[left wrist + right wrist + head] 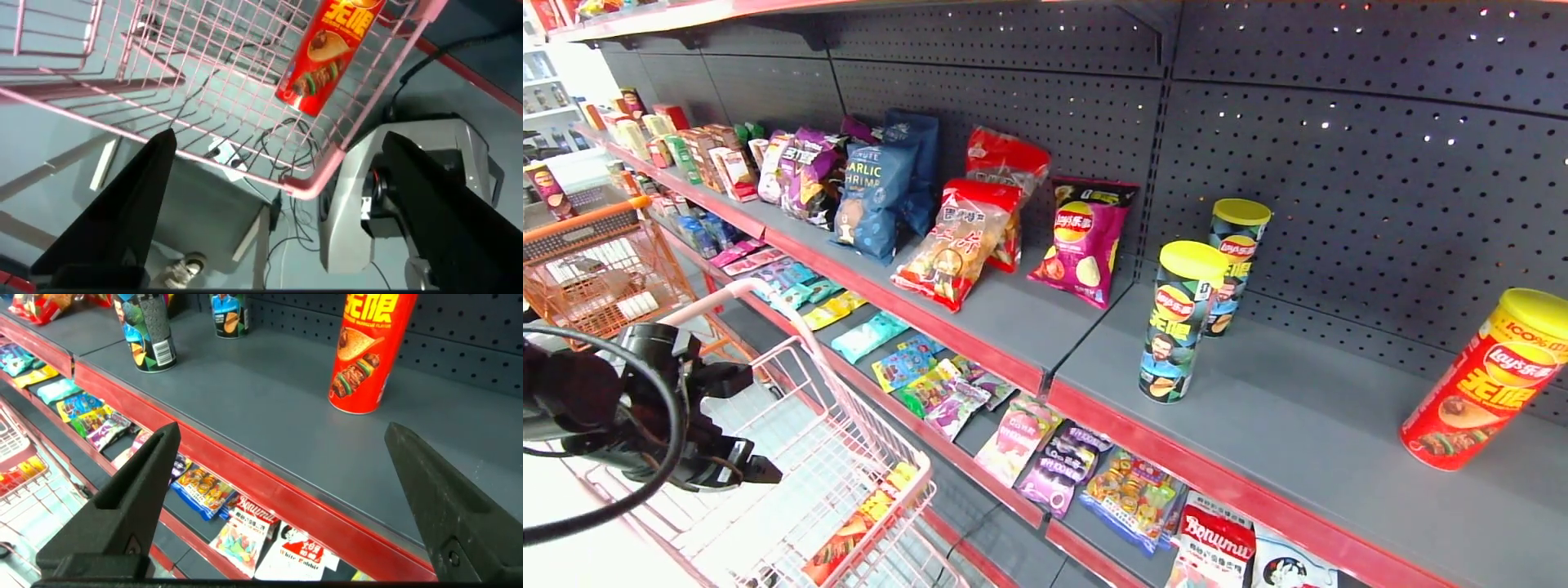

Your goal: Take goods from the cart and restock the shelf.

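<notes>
A red chip can [327, 53] lies on its side in the pink wire cart [122, 106], seen in the head view as the red can [858, 527] near the cart's [792, 457] front corner. My left gripper [278, 229] hangs open above the cart with nothing between its fingers; from the head it appears as the left gripper [756, 425] over the basket. My right gripper [282, 514] is open and empty in front of the grey shelf [270, 416]. On that shelf stand another red can [368, 351] and two dark cans with yellow lids [1184, 322], [1235, 261].
Snack bags [956, 245] line the shelf's left part. A lower shelf [980, 425] holds flat packets. The shelf has a red front lip [1176, 457]. An orange basket cart [596, 269] stands at the far left. Bare grey shelf surface [1298, 408] lies between the cans.
</notes>
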Motion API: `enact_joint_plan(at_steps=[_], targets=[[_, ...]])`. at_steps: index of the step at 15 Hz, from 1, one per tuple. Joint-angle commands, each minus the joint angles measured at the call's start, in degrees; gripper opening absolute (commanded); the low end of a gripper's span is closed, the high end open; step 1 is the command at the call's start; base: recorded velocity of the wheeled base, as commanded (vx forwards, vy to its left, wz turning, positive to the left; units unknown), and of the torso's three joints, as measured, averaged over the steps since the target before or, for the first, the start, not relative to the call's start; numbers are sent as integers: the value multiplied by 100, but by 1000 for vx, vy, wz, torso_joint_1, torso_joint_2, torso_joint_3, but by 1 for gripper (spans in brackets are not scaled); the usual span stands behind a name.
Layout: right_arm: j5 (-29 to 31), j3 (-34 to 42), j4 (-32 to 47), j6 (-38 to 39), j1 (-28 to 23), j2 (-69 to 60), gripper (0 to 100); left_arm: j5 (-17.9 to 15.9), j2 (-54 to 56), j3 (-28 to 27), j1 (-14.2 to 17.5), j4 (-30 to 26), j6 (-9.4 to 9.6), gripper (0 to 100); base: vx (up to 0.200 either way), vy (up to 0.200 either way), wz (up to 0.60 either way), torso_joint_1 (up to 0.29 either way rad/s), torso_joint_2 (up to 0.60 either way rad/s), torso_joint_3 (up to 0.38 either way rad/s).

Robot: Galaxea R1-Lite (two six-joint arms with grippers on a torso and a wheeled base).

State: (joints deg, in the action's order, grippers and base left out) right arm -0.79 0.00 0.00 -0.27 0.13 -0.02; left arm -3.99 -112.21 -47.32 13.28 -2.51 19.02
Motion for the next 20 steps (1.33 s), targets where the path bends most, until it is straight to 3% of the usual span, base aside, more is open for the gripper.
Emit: enact_joint_plan(at_steps=[1, 4, 20], targets=[[0, 0, 0, 0, 4, 2, 100, 3, -697, -242, -141, 67, 14, 100, 0, 0, 0, 0, 0, 0], [-9, 0, 0, 0, 4, 2, 100, 12, -1031, -506, -334, 67, 5, 100, 0, 0, 0, 0, 0, 0], [-9, 0, 0, -8, 4, 2, 100, -32, -1268, -752, -554, 75, 5, 100, 0, 0, 0, -134, 308, 178]])
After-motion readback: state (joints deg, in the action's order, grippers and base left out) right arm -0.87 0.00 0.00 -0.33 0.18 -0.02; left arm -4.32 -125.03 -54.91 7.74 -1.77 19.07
